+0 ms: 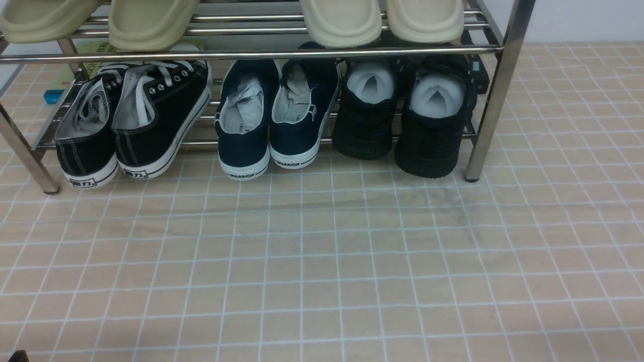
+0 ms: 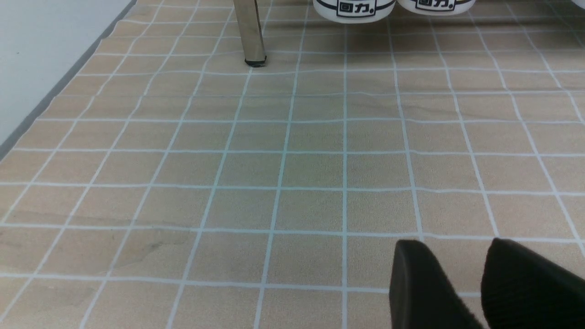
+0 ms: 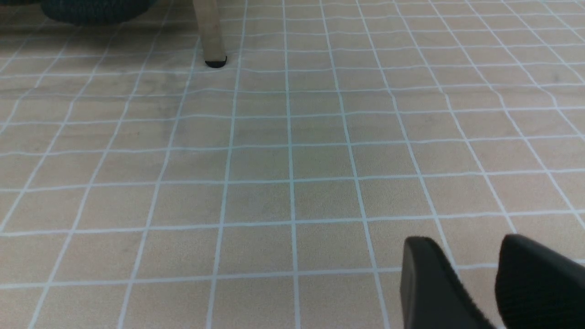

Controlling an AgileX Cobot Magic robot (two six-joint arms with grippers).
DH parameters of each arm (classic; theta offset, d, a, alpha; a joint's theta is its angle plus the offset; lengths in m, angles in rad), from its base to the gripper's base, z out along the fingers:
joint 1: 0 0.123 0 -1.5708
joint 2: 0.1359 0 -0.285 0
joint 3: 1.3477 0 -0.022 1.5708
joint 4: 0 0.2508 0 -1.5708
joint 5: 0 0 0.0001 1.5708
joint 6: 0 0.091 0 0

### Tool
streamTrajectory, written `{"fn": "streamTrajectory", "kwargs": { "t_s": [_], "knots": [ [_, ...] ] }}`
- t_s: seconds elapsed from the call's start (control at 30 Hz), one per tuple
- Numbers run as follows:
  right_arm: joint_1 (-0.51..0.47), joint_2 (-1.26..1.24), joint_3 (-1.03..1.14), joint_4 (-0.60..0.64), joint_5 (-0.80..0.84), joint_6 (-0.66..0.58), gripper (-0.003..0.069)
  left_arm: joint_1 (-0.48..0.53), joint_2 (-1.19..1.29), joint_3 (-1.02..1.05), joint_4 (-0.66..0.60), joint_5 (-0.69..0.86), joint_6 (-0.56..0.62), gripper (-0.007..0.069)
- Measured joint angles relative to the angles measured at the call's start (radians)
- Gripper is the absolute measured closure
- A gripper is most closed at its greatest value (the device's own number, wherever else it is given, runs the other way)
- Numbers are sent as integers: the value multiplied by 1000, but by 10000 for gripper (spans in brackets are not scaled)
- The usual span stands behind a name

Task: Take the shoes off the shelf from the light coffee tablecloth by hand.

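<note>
Beige gridded tablecloth (image 1: pixel 322 261) fills the front view, and a chrome shelf (image 1: pixel 251 54) spans 12 o'clock. Black knit shoes (image 1: pixel 427 141), stuffed with paper, sit on its lower tier toward 1 o'clock. Their heels face forward, with a navy pair (image 1: pixel 244 136) at their 9 o'clock. Low over the cloth hang the left claw (image 2: pixel 452 249) and right claw (image 3: pixel 466 242), each with fingers spread apart.
</note>
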Motion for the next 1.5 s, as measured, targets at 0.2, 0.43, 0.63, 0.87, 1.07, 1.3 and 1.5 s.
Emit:
{"fn": "streamTrajectory", "kwargs": {
  "t_s": [0.2,0.43,0.63,0.87,1.07,1.3,1.5],
  "knots": [
    [0,0,0,0,0,0,419,0,0,0,0,0,0,385],
    [0,0,0,1,-5,0,419,0,0,0,0,0,0,385],
    [0,0,9,282,-50,161,419,0,0,0,0,0,0,385],
    [0,0,11,504,-61,274,419,0,0,0,0,0,0,385],
    [0,0,11,520,-63,279,419,0,0,0,0,0,0,385],
    [0,1,-29,490,-121,188,521,0,0,0,0,0,0,385],
    [0,157,-237,389,-72,34,670,0,0,0,0,0,0,385]
  ]
}}
